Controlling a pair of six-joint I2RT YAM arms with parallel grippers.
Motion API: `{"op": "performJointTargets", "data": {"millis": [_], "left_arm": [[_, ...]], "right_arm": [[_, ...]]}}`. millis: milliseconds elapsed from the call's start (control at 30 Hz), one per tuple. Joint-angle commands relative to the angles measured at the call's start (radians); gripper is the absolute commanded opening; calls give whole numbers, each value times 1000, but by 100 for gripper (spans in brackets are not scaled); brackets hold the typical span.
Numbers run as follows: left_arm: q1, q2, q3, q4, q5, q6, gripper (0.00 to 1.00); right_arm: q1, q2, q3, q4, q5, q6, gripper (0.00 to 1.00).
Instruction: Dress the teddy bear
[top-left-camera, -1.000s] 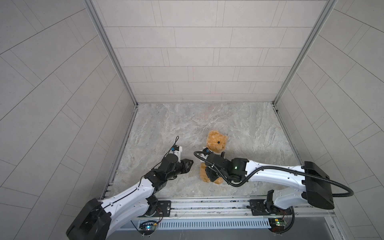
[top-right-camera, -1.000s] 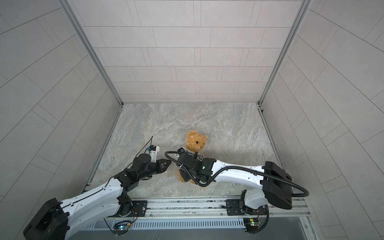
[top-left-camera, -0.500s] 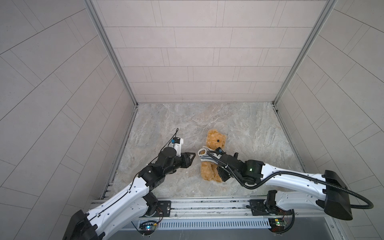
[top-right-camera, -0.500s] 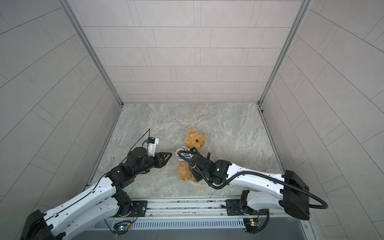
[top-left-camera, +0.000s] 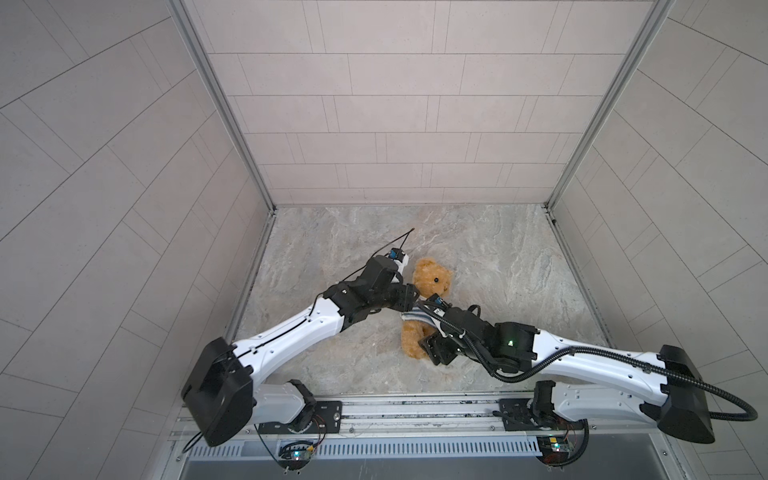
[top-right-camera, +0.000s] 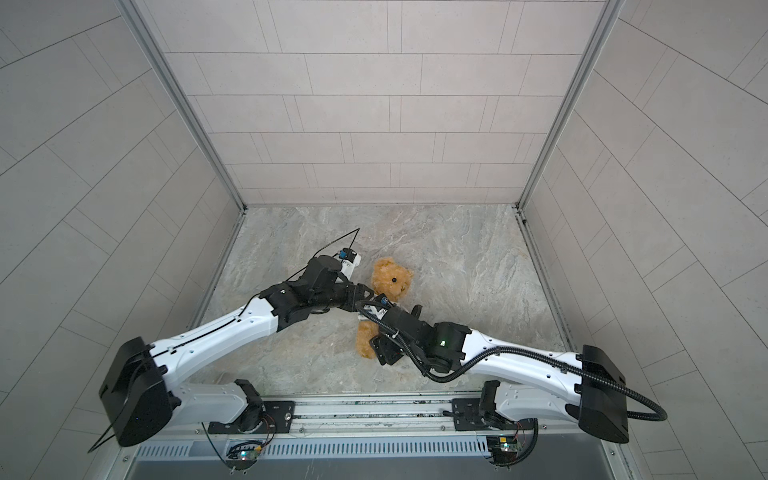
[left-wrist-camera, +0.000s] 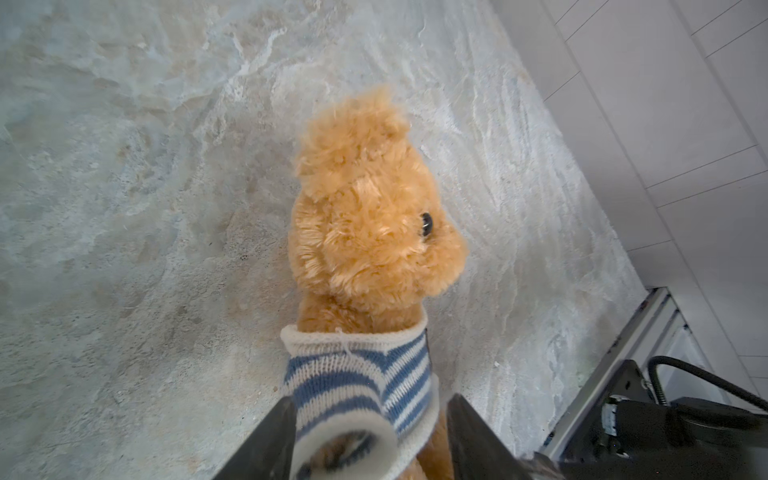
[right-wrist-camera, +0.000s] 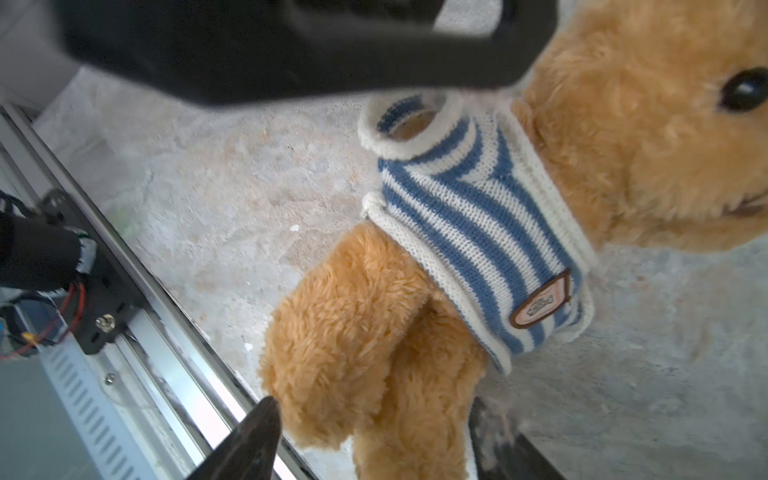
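1. Overhead, a small golden-brown bear (top-left-camera: 432, 278) (top-right-camera: 390, 279) lies on a grey marbled floor (top-left-camera: 498, 270). It is a little toward 6 o'clock from the floor's centre, with its head pointing to 12 o'clock and its legs to between 6 and 7 o'clock.
2. It wears a blue-and-white striped shirt (right-wrist-camera: 478, 232). The collar is around the neck, the body covers the chest and the hem sits high on the belly, leaving both legs bare. A small oval badge (right-wrist-camera: 540, 305) sits near the hem.
3. The left gripper (left-wrist-camera: 372, 399) reaches in from 8 o'clock to the bear's shoulder. Its jaws stand apart with a shirt sleeve (left-wrist-camera: 332, 395) between them. One finger (left-wrist-camera: 266, 444) touches the cuff and the other stands clear, so nothing is gripped.
4. Whether the bear's arm fills that sleeve cannot be told.
5. The right gripper (right-wrist-camera: 374, 403) comes in from 4 o'clock, low at the bear's legs. Its jaws are spread wide, one on each side of the legs and just beside the fur, and no squeeze shows.
6. In both top views the right arm's wrist hides the bear's belly.
7. A metal rail (right-wrist-camera: 145, 311) runs along the floor's 6 o'clock edge, near the bear's feet.
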Motion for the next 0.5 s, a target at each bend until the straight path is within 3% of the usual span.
{"op": "performJointTargets", "data": {"millis": [0,267,467], "left_arm": [[7,51,6,-4,14,10,58],[19,49,-89,84,61,-42,50],[40,22,-159,134,72,-71,49]], "right_arm": [[12,34,-12,107,-20,34,80],[24,175,-11,119,-36,70,75],[12,186,-9,11,34,64,53]]}}
